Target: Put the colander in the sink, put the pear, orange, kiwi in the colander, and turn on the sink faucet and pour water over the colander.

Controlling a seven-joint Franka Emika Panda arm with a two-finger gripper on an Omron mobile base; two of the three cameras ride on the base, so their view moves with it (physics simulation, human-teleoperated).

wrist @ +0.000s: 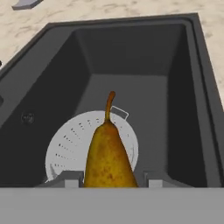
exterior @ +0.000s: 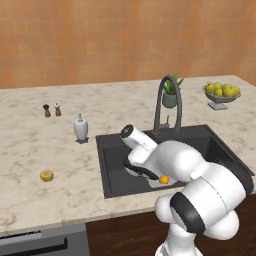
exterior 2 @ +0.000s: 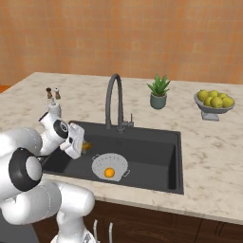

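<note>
Where the counter runs far left in the left base view, two small shakers (exterior: 52, 110) are seen side by side, one white soap dispenser (exterior: 80, 128) stands nearer the sink (exterior: 112, 170), and one kiwi (exterior: 46, 175) lies on the near left counter. At the sink's left side the gripper (wrist: 107, 178) is held over the basin, its jaws narrowed on one pear (wrist: 107, 155), stem pointing away in the hand view. One colander (exterior 2: 109, 166) is set on the sink floor near the front wall, with one orange (exterior 2: 109, 172) lying inside it. Behind the basin one sink faucet (exterior 2: 114, 100) rises. Further right, one potted plant (exterior 2: 158, 91) and one footed bowl (exterior 2: 213, 109) heaped with lemons (exterior 2: 216, 99) are found.
</note>
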